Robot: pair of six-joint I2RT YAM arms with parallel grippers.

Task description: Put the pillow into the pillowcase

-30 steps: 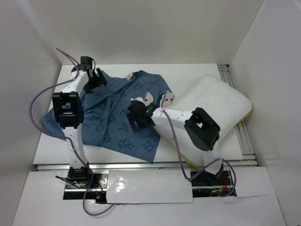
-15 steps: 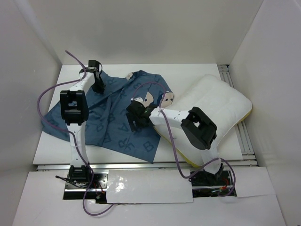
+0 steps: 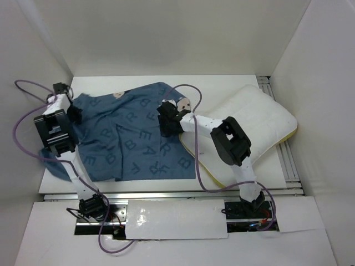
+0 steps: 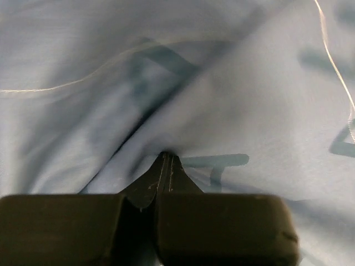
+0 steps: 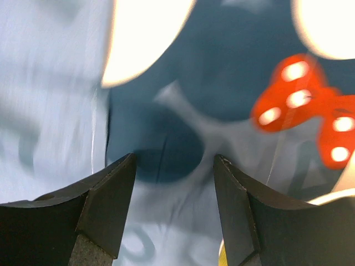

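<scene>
The dusty-blue pillowcase [image 3: 127, 138], printed with letters, lies spread over the left and middle of the table [image 3: 222, 87]. My left gripper [image 3: 74, 114] is at its left edge, shut on a pinched fold of the fabric [image 4: 166, 158]. The white pillow [image 3: 255, 124] with a yellow edge lies at the right, its near-left corner next to the case. My right gripper [image 3: 166, 128] hovers over the case's right edge; its jaws [image 5: 175, 160] stand apart above cloth showing a mouse face and a red polka-dot bow [image 5: 302, 105]. A sliver of the pillow's yellow band [image 5: 222, 256] shows below.
White walls close in the table on the left, back and right. A metal rail [image 3: 284, 149] runs along the right side beside the pillow. Purple cables loop from both arms, one [image 3: 28, 88] out past the table's left edge.
My left gripper shut on the pillowcase and dragged its left side leftward, spreading the cloth flatter. My right gripper moved farther back to the mouse-face print, its jaws narrower than before.
</scene>
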